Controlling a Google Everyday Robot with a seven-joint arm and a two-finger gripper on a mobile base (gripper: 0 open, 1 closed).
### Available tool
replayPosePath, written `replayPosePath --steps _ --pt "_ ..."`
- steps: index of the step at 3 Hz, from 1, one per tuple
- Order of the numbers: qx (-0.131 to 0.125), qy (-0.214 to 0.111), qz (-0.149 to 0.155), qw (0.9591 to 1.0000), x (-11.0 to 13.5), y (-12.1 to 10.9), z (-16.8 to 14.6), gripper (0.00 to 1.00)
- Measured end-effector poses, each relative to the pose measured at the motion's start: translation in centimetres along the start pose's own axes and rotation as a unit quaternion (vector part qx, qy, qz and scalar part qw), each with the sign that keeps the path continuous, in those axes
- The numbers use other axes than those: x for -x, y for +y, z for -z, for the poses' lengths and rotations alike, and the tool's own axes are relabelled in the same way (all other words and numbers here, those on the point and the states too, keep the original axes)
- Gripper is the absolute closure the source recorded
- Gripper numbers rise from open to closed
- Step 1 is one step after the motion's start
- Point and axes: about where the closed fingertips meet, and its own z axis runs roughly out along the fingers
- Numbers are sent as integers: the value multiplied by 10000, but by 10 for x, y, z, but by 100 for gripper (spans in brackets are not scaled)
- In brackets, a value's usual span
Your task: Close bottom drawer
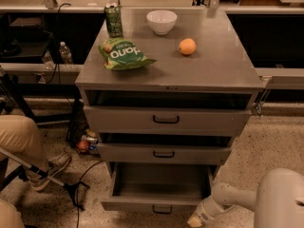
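The bottom drawer [156, 204] of the grey metal cabinet stands pulled out, its plain box interior showing and its small black bar handle [162, 210] at the lower edge of the view. My white arm comes in from the lower right, and my gripper [195, 219] sits low, just right of the drawer's front right corner. I cannot tell whether it touches the panel. The middle drawer [164, 153] and the top drawer [166, 120] above it are slightly out.
On the cabinet top [213, 65] lie a green chip bag [122, 54], a green can [113, 20], a white bowl [161, 21] and an orange [187, 46]. A person's leg and shoe [33, 148] and a tripod with cables are at the left on the floor.
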Motion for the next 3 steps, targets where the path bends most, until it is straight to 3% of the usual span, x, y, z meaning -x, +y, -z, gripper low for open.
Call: replayPosePath --steps 1,3 --pt "-269 -124 -38 9996 2 -6 3 100" --pt "-1066 -574 -13 9926 17 -35 18 100"
